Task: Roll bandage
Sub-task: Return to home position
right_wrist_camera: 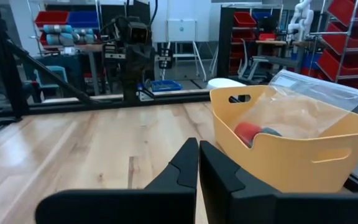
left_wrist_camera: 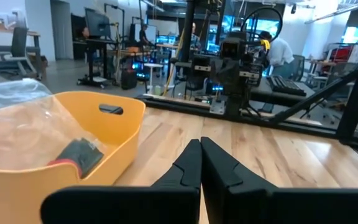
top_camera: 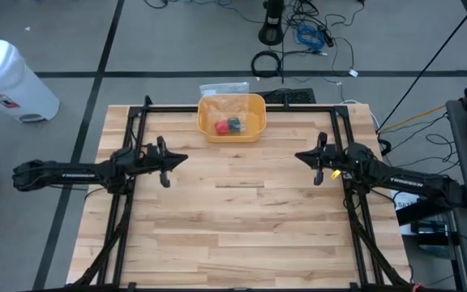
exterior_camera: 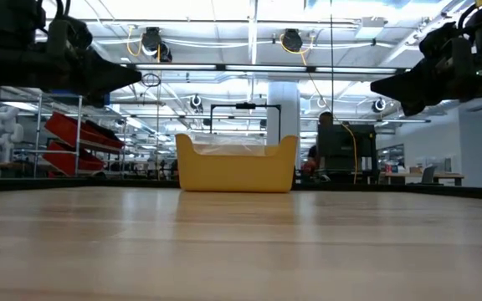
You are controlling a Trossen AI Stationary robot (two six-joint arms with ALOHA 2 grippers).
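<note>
My left tool [top_camera: 177, 159] hangs over the desk [top_camera: 233, 227] at 9 o'clock and my right tool [top_camera: 305, 156] at 3 o'clock. Each has its fingers pressed together on nothing. The transparent zip bag [top_camera: 221, 88] lies in the yellow bin [top_camera: 232, 136] at 12 o'clock by the far edge, with a red roll [top_camera: 221, 126] and a dark green roll [top_camera: 235, 123] inside. I judge the rolls light and squashy and the film slick and crinkly, so I would pinch the bag's loose top edge above the rim. The desk is smooth pale planking inside a black frame. Beyond it, cables [top_camera: 298, 36] trail on the floor at 12 o'clock and a white waste bin [top_camera: 10, 81] stands at 10 o'clock.
</note>
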